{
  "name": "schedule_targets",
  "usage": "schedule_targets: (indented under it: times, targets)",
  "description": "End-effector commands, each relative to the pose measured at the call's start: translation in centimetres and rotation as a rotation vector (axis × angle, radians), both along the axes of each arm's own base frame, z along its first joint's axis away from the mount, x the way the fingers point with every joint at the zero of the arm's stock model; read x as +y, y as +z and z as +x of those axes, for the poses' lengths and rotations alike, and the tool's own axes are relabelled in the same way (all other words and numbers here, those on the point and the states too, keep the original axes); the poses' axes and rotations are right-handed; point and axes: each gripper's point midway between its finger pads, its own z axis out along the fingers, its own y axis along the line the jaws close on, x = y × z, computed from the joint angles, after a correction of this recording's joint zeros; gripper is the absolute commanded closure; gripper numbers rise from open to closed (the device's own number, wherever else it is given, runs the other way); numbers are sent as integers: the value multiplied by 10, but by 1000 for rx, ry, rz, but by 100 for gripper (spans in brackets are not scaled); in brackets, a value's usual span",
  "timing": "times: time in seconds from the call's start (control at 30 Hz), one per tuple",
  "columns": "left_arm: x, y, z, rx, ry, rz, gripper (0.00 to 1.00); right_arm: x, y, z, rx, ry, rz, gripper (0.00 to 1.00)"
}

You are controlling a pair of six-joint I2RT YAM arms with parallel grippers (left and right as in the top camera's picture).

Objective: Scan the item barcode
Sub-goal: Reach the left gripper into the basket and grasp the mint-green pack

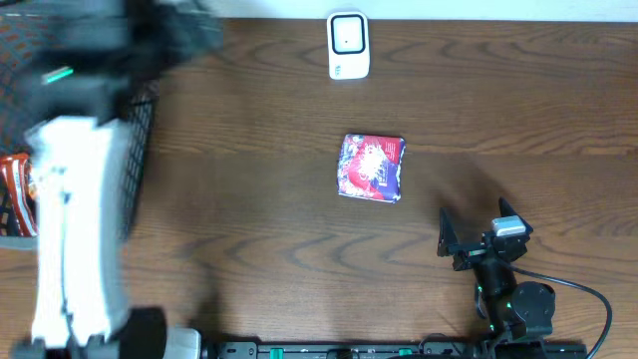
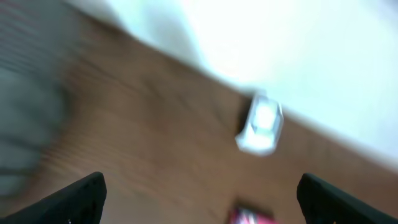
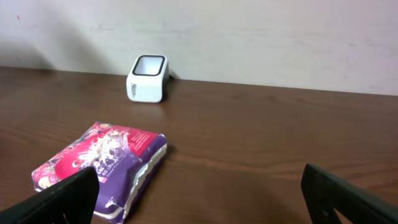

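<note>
Packet (image 1: 371, 168) in red and purple print lies flat near the middle of the brown table (image 1: 249, 199), well apart from the white scanner (image 1: 348, 45) at the far edge and from both arms. The left gripper (image 2: 205, 199) stands wide open with nothing between its fingers, and the right gripper (image 3: 202, 199) is equally wide and empty, low over the wood on the near right. The packet looks like a light, soft film pouch, glossy enough to slip and likely to give under a squeeze. A pinch across one short edge seems the safest hold, since it would leave both broad faces clear for the scanner. No barcode can be made out on the upper face, so it probably sits underneath. The overhead view alone gives the full layout, including the grey basket (image 1: 142, 120) at the far left, which the left wrist camera shows only as a blur. The right wrist view adds what the top view hides: the packet's plump thickness, its pale side fold and the scanner's dark window. The left wrist view is smeared, catching the scanner and only a red corner of the packet at its bottom edge
</note>
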Motion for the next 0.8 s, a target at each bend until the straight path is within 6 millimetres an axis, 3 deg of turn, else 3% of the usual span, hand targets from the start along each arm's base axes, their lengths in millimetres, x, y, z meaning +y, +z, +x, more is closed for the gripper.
schedule_targets:
  times: [0.0,0.1,0.23,0.37,0.6,0.77]
  targets:
    - [73,19,-18,-45,192,8,2,-2,-1,0,1,-11,-4,1]
    - [143,15,-40,-21,387,30,2,-2,-1,0,1,-11,-4,1]
    - [199,-20,-60,67,619,-83,2,-2,-1,0,1,-11,-4,1]
    - [220,-63,-62,169,703,-126,2,-2,-1,0,1,-11,-4,1]
    - [242,-149,-52,413,778,-40,2,-2,-1,0,1,-11,-4,1]
    - [258,-196,-50,532,845,-7,2,-2,-1,0,1,-11,-4,1]
